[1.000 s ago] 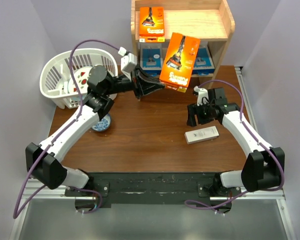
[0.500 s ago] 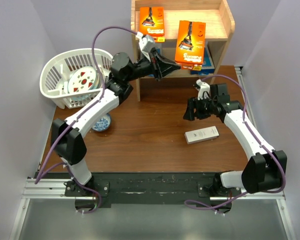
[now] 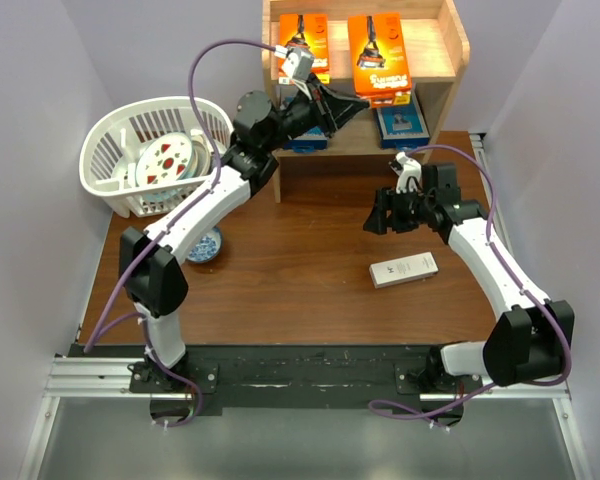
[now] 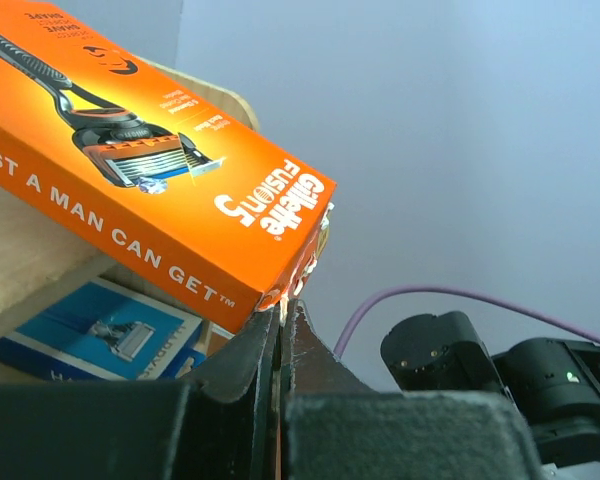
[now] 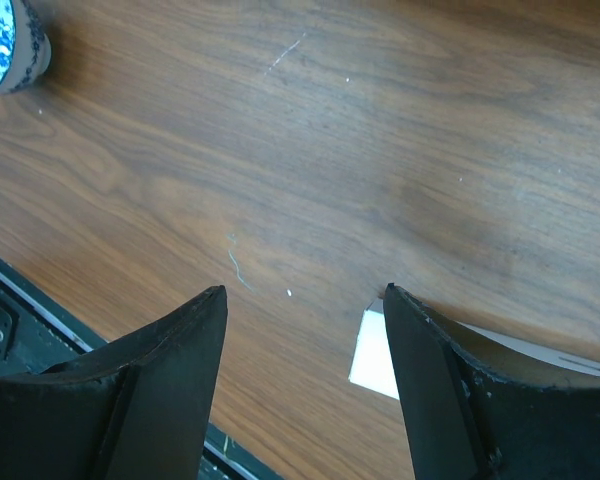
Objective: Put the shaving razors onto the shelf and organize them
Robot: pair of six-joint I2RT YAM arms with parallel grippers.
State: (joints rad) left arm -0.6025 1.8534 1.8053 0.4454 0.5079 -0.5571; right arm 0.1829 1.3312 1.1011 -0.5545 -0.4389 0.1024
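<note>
The pine shelf (image 3: 442,62) stands at the back of the table. One orange razor pack (image 3: 303,45) lies on the left of its top tier. A second orange razor pack (image 3: 379,55) sits over the top tier beside it, its near end jutting past the front edge. My left gripper (image 3: 363,102) is shut on that pack's lower corner flap; the left wrist view shows the pack (image 4: 150,170) tilted above my shut left gripper (image 4: 283,305). Blue razor packs (image 3: 400,122) lie on the lower tier. My right gripper (image 3: 377,222) hangs open over the table, holding nothing.
A white flat box (image 3: 403,270) lies on the table just below my right gripper, its corner (image 5: 380,350) showing by one finger. A white slotted basket (image 3: 110,150) holding a plate stands at the left. A blue-patterned bowl (image 3: 204,247) sits near the left arm.
My left arm has swung up and back, carrying the orange pack from in front of the shelf onto the top tier. The right gripper has shifted slightly left.
</note>
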